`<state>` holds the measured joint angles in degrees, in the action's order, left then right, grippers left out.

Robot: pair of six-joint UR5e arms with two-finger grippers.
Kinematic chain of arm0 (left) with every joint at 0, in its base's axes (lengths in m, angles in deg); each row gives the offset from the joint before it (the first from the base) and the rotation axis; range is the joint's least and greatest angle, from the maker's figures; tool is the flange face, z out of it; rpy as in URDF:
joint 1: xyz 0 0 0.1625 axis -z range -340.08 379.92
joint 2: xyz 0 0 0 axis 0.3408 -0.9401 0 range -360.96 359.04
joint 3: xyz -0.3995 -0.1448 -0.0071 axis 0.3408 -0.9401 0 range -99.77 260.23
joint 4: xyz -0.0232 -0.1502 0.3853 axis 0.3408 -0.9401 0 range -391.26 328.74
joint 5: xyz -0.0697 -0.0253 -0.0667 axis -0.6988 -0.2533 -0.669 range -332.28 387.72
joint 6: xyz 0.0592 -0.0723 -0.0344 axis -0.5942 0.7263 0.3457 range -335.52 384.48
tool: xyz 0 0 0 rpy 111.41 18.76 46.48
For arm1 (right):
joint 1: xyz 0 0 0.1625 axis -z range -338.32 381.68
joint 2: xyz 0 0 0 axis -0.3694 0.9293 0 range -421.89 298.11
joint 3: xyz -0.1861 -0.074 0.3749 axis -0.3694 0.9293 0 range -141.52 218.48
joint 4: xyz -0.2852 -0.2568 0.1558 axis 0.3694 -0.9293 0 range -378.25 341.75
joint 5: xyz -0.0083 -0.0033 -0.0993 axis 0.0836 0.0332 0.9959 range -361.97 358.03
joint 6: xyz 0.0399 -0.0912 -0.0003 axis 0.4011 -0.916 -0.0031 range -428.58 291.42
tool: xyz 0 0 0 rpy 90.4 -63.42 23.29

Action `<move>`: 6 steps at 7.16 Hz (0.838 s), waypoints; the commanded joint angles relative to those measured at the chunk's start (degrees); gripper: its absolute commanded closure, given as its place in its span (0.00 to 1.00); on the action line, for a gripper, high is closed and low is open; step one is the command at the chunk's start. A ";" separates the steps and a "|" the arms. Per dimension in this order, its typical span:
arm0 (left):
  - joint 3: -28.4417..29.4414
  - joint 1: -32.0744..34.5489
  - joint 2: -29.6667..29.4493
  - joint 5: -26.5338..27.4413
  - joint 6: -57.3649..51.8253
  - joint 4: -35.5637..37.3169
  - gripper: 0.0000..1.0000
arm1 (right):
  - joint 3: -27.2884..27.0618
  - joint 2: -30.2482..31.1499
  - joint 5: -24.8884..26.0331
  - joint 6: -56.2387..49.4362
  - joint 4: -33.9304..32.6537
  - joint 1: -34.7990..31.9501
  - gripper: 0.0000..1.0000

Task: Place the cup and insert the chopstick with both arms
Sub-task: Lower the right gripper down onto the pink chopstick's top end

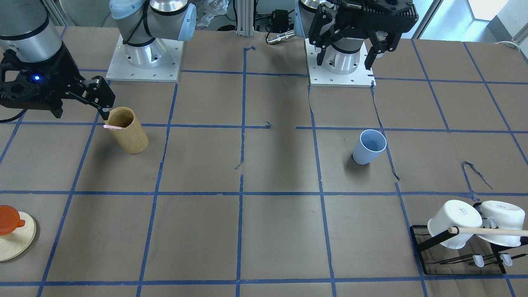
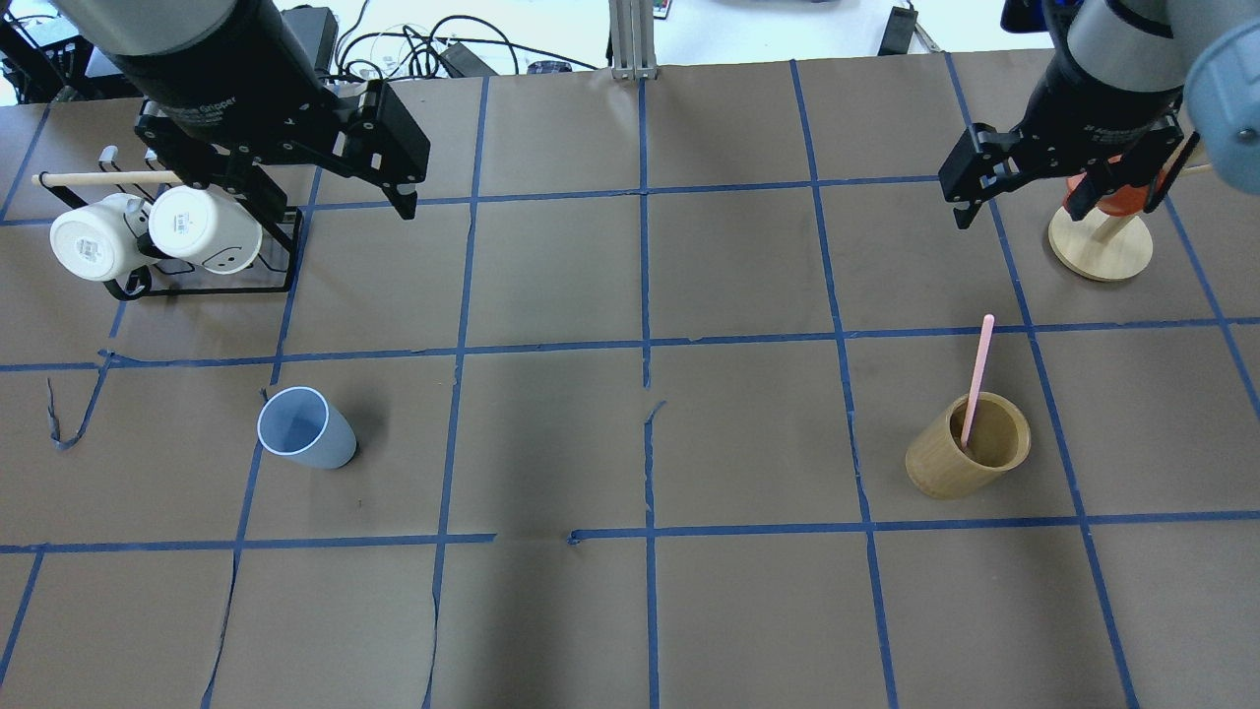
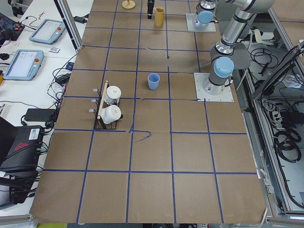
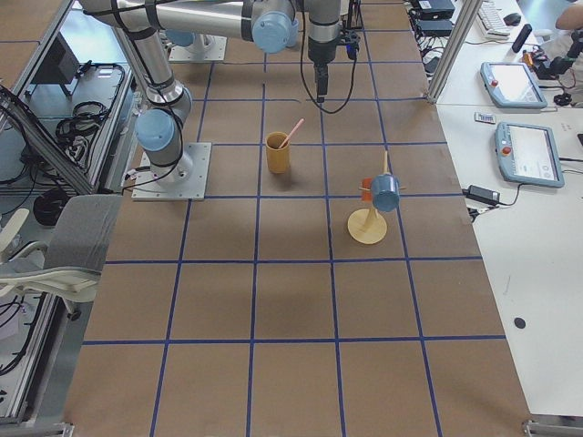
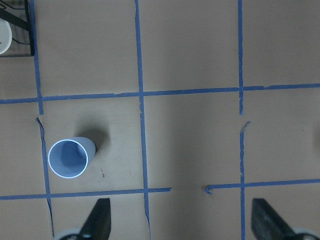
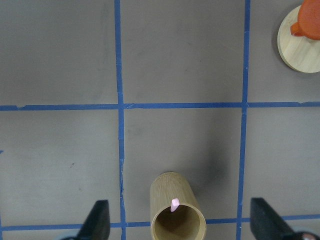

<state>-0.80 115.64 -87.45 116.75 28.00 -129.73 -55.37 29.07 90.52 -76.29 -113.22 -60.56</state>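
Hovering, my left gripper (image 5: 182,220) and right gripper (image 2: 1019,207) wide, empty; I'd rise straight, avoiding chopstick (image 2: 977,379) leaning twelve o'clock.

Looked to be a robotics lab, not a home or a kitchen. Showed it first in a robot arm (image 3: 222,71) bolted through a metal plate (image 3: 228,97) onto a long table (image 3: 152,190), papered brown and ruled into squares with blue tape (image 2: 645,295). Stood flanked by aluminium frame posts (image 3: 66,21), with loose cables (image 3: 285,137) strewn over the floor alongside. Kept teach pendants (image 4: 530,153) with screens and red buttons on a white side bench (image 4: 510,300). Had a grey office chair (image 4: 68,241) pushed up beside the rig.
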 commanded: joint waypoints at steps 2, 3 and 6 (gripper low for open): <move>0.00 -0.01 0.01 0.00 0.00 -0.05 0.00 | -0.46 0.27 -0.48 -0.46 -0.74 0.15 0.00; 0.00 -0.01 0.01 0.00 0.00 -0.05 0.00 | -1.85 0.09 0.39 -0.81 -0.57 0.50 0.00; 0.00 -0.01 0.01 0.00 0.00 -0.05 0.00 | -11.39 -0.96 -1.35 -1.07 -7.67 2.78 0.00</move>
<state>-0.80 115.64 -87.45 116.75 28.00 -129.78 -61.81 28.54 89.80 -77.31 -118.30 -58.63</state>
